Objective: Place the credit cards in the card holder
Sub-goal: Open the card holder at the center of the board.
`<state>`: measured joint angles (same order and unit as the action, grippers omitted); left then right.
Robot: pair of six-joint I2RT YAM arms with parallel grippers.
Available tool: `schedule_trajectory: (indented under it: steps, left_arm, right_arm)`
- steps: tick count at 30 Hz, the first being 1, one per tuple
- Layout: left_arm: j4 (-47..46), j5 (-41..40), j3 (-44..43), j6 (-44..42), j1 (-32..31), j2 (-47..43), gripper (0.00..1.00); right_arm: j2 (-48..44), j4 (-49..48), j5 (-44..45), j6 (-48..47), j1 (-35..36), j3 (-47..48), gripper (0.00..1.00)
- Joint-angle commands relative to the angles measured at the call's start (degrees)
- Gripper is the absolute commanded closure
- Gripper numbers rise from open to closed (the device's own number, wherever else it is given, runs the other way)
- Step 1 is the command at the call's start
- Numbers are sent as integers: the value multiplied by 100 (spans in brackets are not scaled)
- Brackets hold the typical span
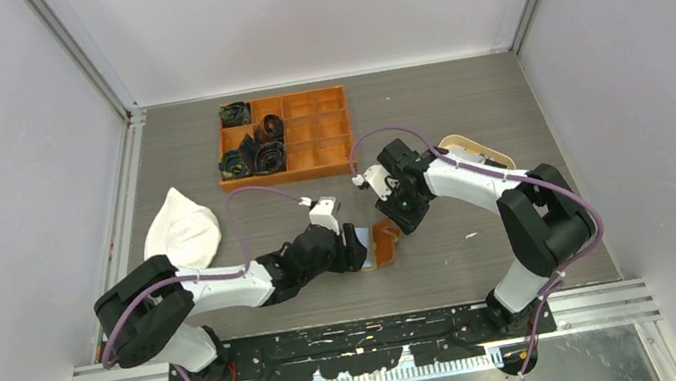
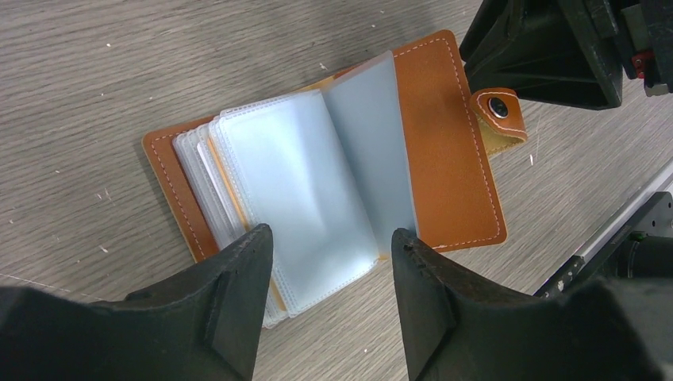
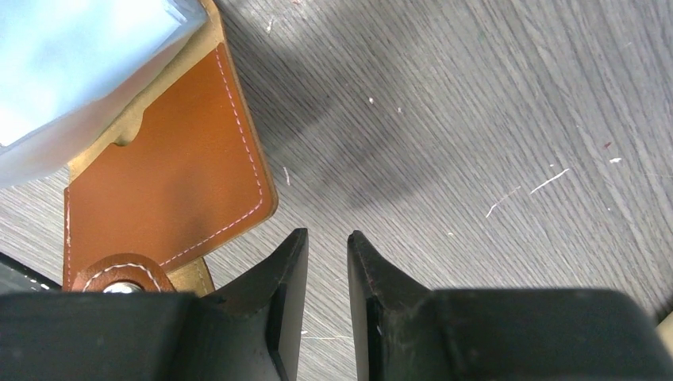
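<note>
The card holder lies open on the table, brown leather with frosted plastic sleeves fanned up from its middle. My left gripper hovers just above the near edge of the sleeves, open, with nothing between its fingers. My right gripper sits low beside the holder's snap tab. Its jaws stand a narrow gap apart over bare table, holding nothing. No credit cards show plainly; I cannot tell whether a sleeve holds one.
An orange compartmented box with dark rolled items stands at the back. A white cloth-like object lies at the left. A beige oval tray is partly hidden behind the right arm. A metal rail runs along the near table edge.
</note>
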<state>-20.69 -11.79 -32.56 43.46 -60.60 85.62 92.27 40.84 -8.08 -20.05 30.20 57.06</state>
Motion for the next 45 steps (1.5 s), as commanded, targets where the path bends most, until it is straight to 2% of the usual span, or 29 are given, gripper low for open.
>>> schedule_trajectory:
  steps: [1, 5, 12, 22, 28, 32, 34, 37, 39, 42, 45]
  left_arm:
    - [135, 143, -241, 83, 35, 41, 42]
    - [-121, 537, -326, 177, 51, 285, 43]
    - [-1171, 1137, -295, 463, 118, 679, 45]
    - [-2201, 1792, -579, 610, 131, 1188, 44]
    - [-2756, 1916, -729, 706, 140, 1571, 44]
    - [-2896, 1915, -820, 691, 154, 1712, 44]
    - [-2918, 1926, -891, 669, 173, 1786, 44]
    - [-2968, 1952, -957, 655, 206, 1904, 44]
    - [-3060, 1961, -972, 667, 238, 1990, 44]
    - [-3252, 1989, -955, 725, 272, 2141, 44]
    - [-3405, 2037, -933, 783, 282, 2248, 44]
  right_arm:
    - [-90, 58, -137, -52, 1, 242, 69]
    - [-55, 113, -268, -32, 4, 269, 69]
    - [81, 288, -785, 64, -108, 401, 69]
    - [-64, 393, -1161, 221, -739, 509, 64]
    - [-809, 286, -1166, 232, -1047, 497, 54]
    - [-1416, 101, -1245, 266, -1196, 393, 51]
    - [-1625, 92, -1603, 275, -1227, 347, 51]
    - [-1685, 190, -2341, 339, -1227, 289, 53]
    - [-1528, 278, -2664, 466, -1227, 324, 61]
    - [-1089, 393, -2836, 594, -1227, 410, 71]
    - [-627, 328, -2706, 748, -1227, 462, 77]
